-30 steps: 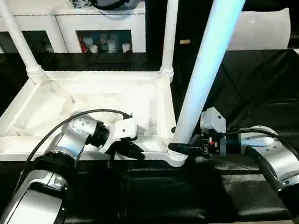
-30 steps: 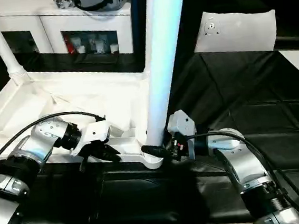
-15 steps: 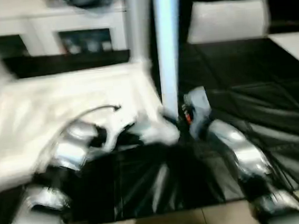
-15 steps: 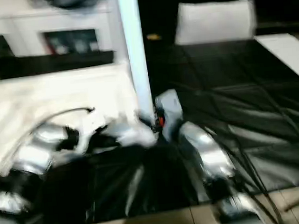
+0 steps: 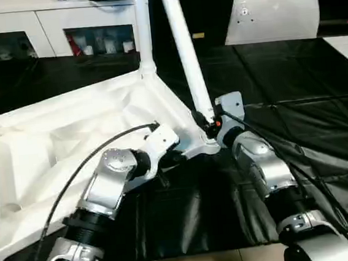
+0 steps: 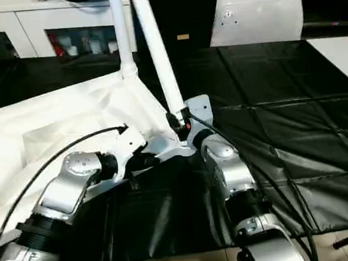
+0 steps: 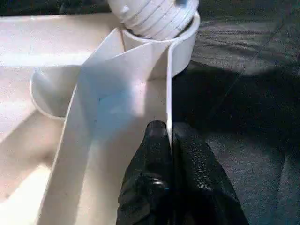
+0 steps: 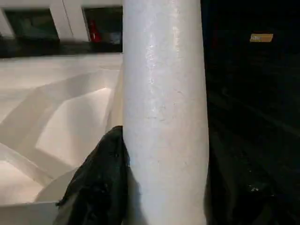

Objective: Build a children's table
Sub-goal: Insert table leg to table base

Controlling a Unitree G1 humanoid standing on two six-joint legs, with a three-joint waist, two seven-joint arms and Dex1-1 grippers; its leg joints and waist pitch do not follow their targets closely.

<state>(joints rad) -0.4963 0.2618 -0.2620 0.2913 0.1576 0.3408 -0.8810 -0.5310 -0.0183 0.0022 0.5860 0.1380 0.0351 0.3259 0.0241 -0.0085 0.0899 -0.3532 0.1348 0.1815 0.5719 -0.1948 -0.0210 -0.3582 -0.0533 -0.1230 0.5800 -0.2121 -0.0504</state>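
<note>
White leg (image 8: 164,112) sits clamped in right end effector (image 5: 205,122); left end effector (image 7: 169,154) pinches tabletop (image 7: 136,79) rim.

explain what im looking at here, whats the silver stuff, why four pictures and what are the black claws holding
The silver shapes are the forearms of a humanoid robot. Two pictures come from a stereo camera on its head, looking down over those arms. The other two come from cameras on its wrists, looking along each gripper's black fingers.

On the black mat lies a white plastic tabletop, upside down, so its ribbed underside faces up. White legs stand up from its corner sockets.

The left gripper is pinched shut on the tabletop's thin edge wall. The right gripper is clamped around the near leg low down, just above its socket; that leg leans.

Behind are a white cabinet and a white pillow-like slab.
</note>
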